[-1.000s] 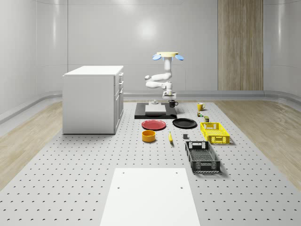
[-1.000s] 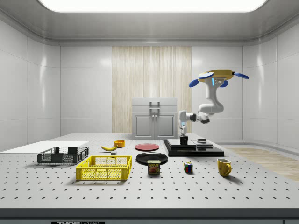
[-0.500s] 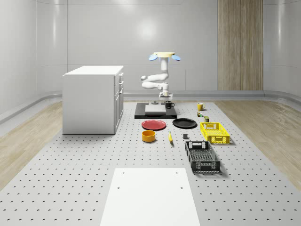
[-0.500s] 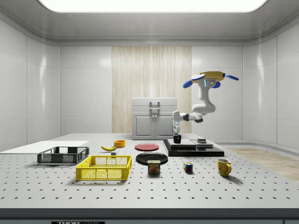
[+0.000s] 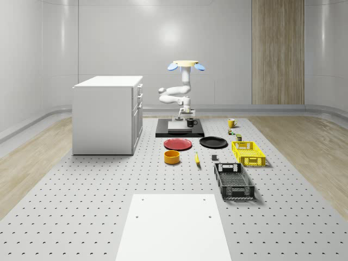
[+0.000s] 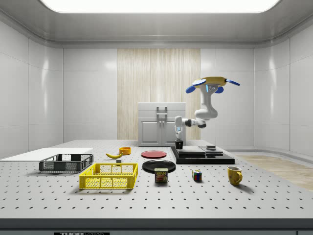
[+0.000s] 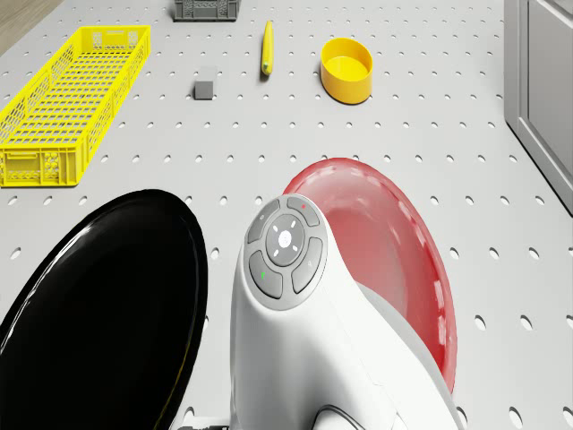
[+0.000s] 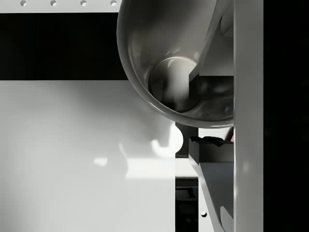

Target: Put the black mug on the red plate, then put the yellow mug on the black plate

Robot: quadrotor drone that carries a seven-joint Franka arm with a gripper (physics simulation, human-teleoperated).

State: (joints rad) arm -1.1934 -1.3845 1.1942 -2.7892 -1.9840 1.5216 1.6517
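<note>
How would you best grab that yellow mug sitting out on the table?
The yellow mug stands upright with its mouth open upward and its handle out to one side. I would come straight down from above and pinch the rim wall on the side away from the handle, one finger inside and one outside.

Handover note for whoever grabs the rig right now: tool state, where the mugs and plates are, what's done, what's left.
Tool: shut on the black mug, carried just above the black platform's edge nearest the plates.
Drone: hovers above the platform.
Red plate and black plate: side by side on the table, both bare.
Yellow mug: on the table, untouched.
Done: black mug grasped and lifted.
Left: set it on the red plate, release, then move the yellow mug to the black plate.
</note>
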